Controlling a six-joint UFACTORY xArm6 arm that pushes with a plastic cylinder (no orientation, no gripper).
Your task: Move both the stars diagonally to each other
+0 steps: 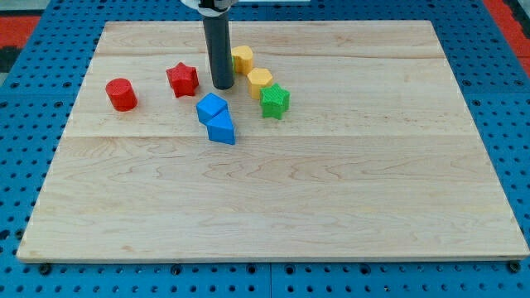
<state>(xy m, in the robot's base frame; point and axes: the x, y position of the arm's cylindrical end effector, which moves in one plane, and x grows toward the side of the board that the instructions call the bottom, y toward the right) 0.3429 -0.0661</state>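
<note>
The red star (182,79) lies on the wooden board (331,190) at the upper left. The green star (274,101) lies to its right and a little lower. My tip (223,86) stands between the two stars, just right of the red star and just above the blue blocks. It does not visibly touch either star.
A red cylinder (121,94) lies left of the red star. Two blue blocks, a cube (211,107) and a triangular one (221,130), sit below my tip. Two yellow blocks (242,59) (259,81) lie right of the rod, the lower one touching the green star.
</note>
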